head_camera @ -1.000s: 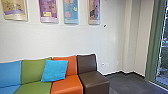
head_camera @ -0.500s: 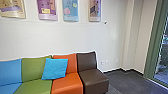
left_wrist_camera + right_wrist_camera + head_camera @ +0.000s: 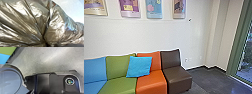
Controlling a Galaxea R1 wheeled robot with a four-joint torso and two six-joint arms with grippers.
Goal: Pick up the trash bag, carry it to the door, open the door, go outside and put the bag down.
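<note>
The trash bag [image 3: 22,21] was close against the left wrist, seemingly soft, slippery and best held by its gathered neck [image 3: 44,39]. I could not tell either end effector's opening.

Head cam, now: bright, even indoor light on the white wall [image 3: 146,35], w/ soft, faint shading toward the corner. I've got a dull sheen on the brown seat [image 3: 177,76] and a bluish reflection on the dark floor [image 3: 231,87] nr the glass [image 3: 247,55], where it's dimmer outside. The green frame [image 3: 237,42] leans at the R edge, maybe wide-angle distortion. L wrist cam: hard glare whites out folds of the bag [image 3: 25,18], w/ dark creases btwn & a bluish glint. R wrist cam: pale streak of light across the floor, thin bright rim on my dark plate [image 3: 56,82].
</note>
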